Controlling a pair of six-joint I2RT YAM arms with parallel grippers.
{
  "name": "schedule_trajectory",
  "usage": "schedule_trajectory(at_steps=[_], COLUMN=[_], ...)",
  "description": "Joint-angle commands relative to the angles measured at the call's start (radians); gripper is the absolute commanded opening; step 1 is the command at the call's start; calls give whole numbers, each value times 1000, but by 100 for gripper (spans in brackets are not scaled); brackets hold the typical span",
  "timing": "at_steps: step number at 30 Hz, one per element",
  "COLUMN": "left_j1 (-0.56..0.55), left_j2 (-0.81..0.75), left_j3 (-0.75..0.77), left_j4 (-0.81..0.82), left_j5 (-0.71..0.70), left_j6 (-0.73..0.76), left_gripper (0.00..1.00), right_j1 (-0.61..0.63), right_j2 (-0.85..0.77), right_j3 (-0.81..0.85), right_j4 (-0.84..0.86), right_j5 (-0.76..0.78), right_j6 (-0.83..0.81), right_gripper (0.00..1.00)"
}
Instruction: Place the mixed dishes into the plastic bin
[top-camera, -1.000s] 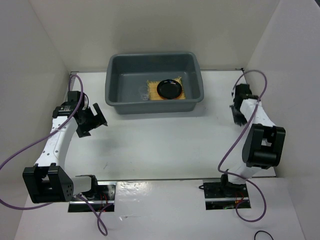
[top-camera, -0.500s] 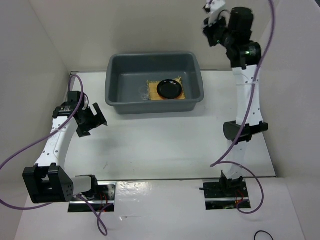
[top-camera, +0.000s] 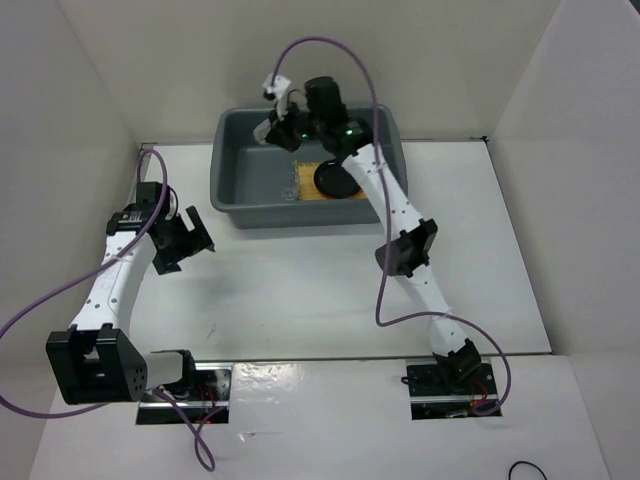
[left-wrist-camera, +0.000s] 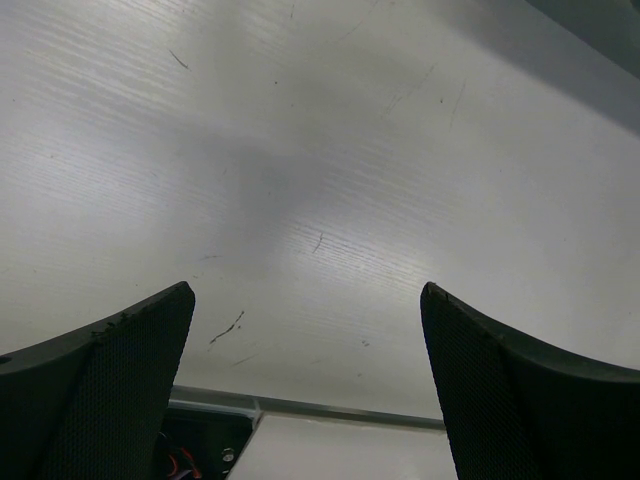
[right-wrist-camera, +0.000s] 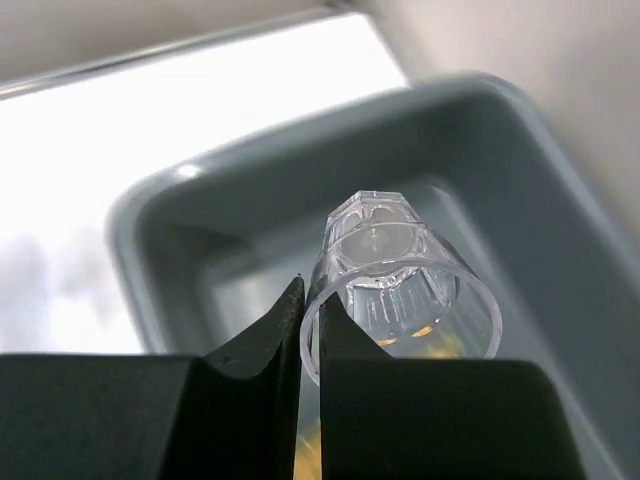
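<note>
Right gripper (right-wrist-camera: 308, 300) is pinched shut on the rim of a clear cup (right-wrist-camera: 400, 285), ribbed and thick-based, tipped sideways above the bin's (top-camera: 228, 170) far-left corner. Down on the blue-grey floor, the black plate (top-camera: 328, 180) sits on the mat (top-camera: 308, 170) toward the right, a second cup (top-camera: 289, 187) just beside the mat's left edge, and bare floor runs left to the rounded wall. Left gripper (left-wrist-camera: 305, 290) hovers over the table (left-wrist-camera: 300, 150), fingers wide apart, well clear of the bin.
</note>
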Motion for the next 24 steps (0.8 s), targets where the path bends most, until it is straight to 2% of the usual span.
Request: schedule_trajectory(at_steps=[1, 2, 5, 9, 24], left_j1=[7, 7, 7, 7, 7], left_j2=[17, 17, 17, 28, 66], left_j3=[-3, -3, -3, -3, -3], left_j4=[4, 4, 4, 4, 4], left_j5=[-8, -8, -8, -8, -17], left_j6=[-3, -3, -3, -3, -12], left_gripper=[100, 100, 100, 100, 100], right_j1=[94, 110, 142, 151, 171], right_j2=[55, 95, 116, 199, 351], right_j3=[92, 112, 39, 65, 74], right_j4=[118, 118, 146, 131, 5], right_j5=[-30, -16, 2, 30, 270], right_j6=[-3, -12, -23, -72, -418], right_gripper=[0, 0, 0, 0, 0])
